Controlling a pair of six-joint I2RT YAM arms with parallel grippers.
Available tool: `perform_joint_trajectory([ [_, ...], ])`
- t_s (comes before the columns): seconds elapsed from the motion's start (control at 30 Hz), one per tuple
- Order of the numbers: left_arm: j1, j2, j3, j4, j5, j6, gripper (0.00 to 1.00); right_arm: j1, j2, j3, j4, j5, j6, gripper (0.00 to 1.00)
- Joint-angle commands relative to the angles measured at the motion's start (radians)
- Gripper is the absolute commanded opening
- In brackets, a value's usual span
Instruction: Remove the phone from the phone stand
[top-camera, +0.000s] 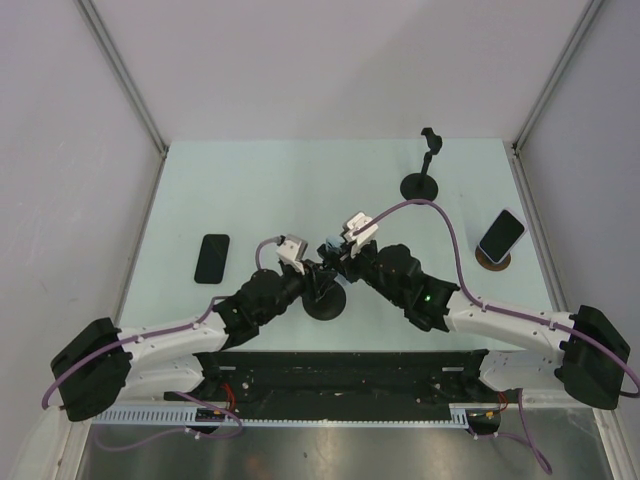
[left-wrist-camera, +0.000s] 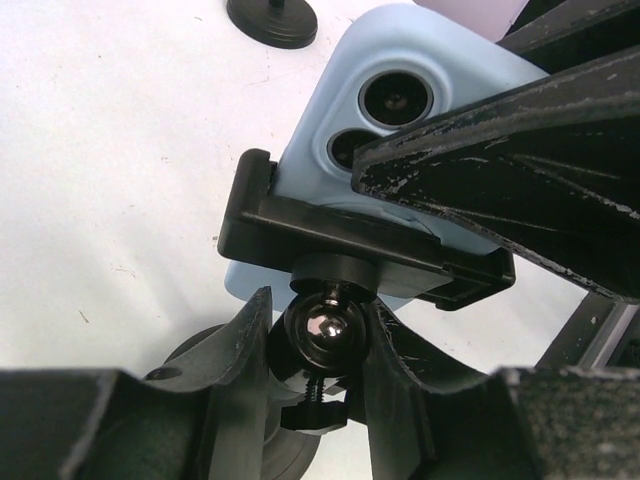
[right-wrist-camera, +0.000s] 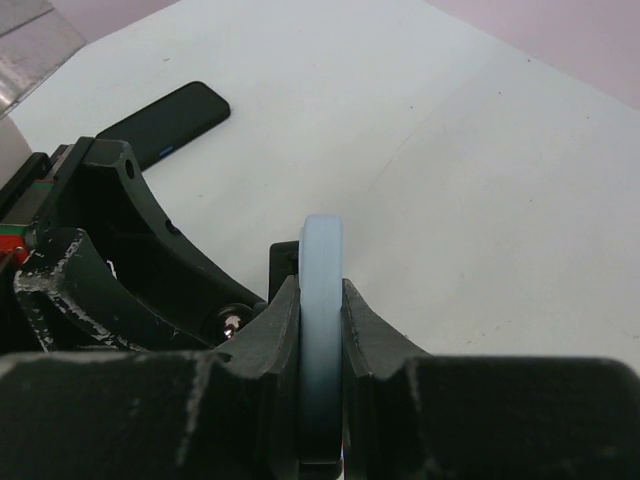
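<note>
Pale-blue phone (right-wrist-camera: 321, 245) sits on edge in the black stand (left-wrist-camera: 330, 225), at the near middle of the worktop (top-camera: 300, 180). Clenched on the phone's edge is the right pincer (right-wrist-camera: 321, 305). The left pincer (left-wrist-camera: 320, 335) grasps the stand at its ball joint, seemingly bracing it. Extraction looks under way. Next, the right arm should slide the phone out of the clamp while the left arm holds the stand down.
</note>
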Motion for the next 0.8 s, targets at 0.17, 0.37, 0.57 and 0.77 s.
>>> perform_joint_trajectory([
  [0.17,0.105,-0.035,-0.119,-0.223,-0.271,-0.081,0.0,-0.025,-0.07,0.003,0.039,0.37,0.0,0.0],
  [0.37,0.105,-0.069,-0.151,-0.209,-0.26,-0.092,0.0,-0.025,-0.059,0.006,0.076,0.431,0.015,0.0],
  [0.57,0.105,-0.076,-0.165,-0.203,-0.257,-0.1,0.0,-0.026,-0.053,0.009,0.088,0.483,0.014,0.0],
  [0.77,0.105,-0.074,-0.171,-0.203,-0.266,-0.109,0.0,-0.028,-0.063,0.011,0.08,0.519,0.015,0.0],
])
